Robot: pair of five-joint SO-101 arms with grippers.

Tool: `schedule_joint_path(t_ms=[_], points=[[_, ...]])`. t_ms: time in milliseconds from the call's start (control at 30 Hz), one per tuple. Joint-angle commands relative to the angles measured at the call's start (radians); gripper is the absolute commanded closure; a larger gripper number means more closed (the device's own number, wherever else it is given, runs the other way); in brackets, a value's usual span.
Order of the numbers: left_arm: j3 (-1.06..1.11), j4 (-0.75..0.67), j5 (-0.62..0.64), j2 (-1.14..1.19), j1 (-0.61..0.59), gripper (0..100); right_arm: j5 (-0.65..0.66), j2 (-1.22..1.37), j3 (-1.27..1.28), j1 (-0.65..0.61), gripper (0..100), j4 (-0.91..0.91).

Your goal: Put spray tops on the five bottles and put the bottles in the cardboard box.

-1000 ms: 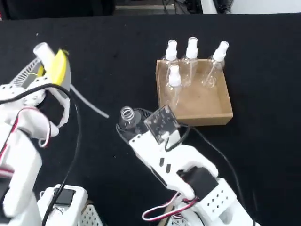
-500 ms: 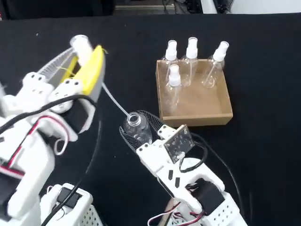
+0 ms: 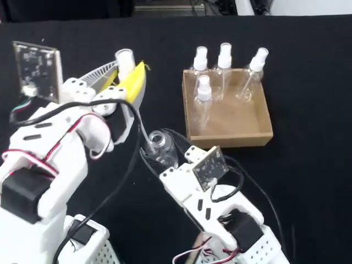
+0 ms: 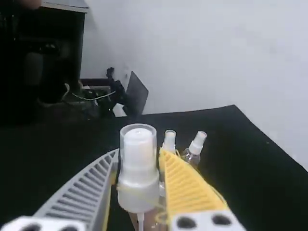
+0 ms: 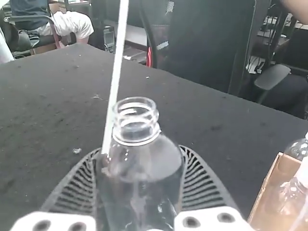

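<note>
My left gripper [image 3: 127, 74] [image 4: 138, 192] is shut on a white spray top [image 3: 125, 58] [image 4: 138, 163], held between its grey and yellow fingers. The top's thin dip tube [image 3: 140, 124] [image 5: 115, 72] slants down toward the open clear bottle [image 3: 157, 141] [image 5: 137, 159]. In the right wrist view the tube passes beside the bottle's neck, outside the mouth, ending at the shoulder. My right gripper [image 3: 162, 154] [image 5: 137, 192] is shut on that bottle, holding it upright just left of the cardboard box [image 3: 258, 135]. Several capped bottles [image 3: 203, 99] stand in the box.
The table is covered in black cloth [image 3: 308, 66]. The box's near corner [image 5: 276, 187] lies close beside the held bottle. Two capped bottles [image 4: 195, 144] stand beyond the spray top in the left wrist view. The arm bases [image 3: 231, 231] occupy the front edge.
My left arm has swung right with the spray top, bringing its tube to the bottle. My right gripper turned and shifted slightly with the bottle earlier, then held still.
</note>
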Motion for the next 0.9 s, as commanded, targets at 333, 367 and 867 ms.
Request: schedule_joint_path(t_ms=[333,367,867], points=[[-0.208,-0.032,-0.008,0.012,0.004,97,0.003,-0.021,-0.005,-0.006,98.7,-0.02],[-0.222,-0.028,-0.008,0.014,0.004,97,0.003,-0.021,-0.005,-0.006,98.7,-0.02],[-0.062,-0.031,-0.11,0.006,0.004,97,0.003,-0.022,0.004,-0.006,98.7,-0.02]])
